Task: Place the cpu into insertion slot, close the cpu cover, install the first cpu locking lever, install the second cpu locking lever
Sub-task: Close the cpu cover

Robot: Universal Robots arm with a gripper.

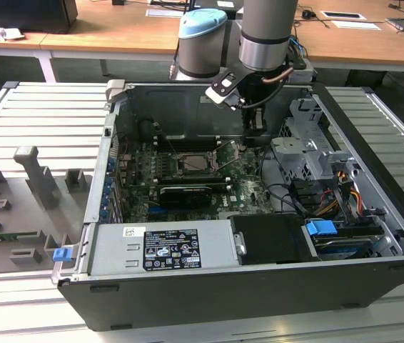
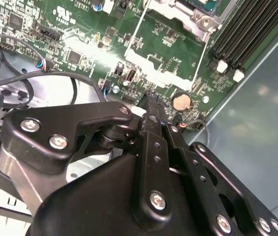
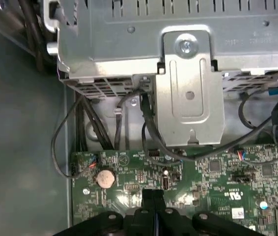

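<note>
Open computer case (image 1: 188, 307), claw (image 1: 255, 127) near insertion slot (image 1: 200, 163)

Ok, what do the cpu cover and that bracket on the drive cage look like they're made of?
The cpu cover: thin sheet metal by the look, with a bright silver finish that glares under the light. The drive cage bracket: stamped sheet metal, dull grey, possibly galvanised steel. It has a pressed rib, folded edges and a screw head at the top.

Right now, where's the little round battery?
In both wrist views, the round battery sits on the green board, near its edge by the grey case panel.
</note>
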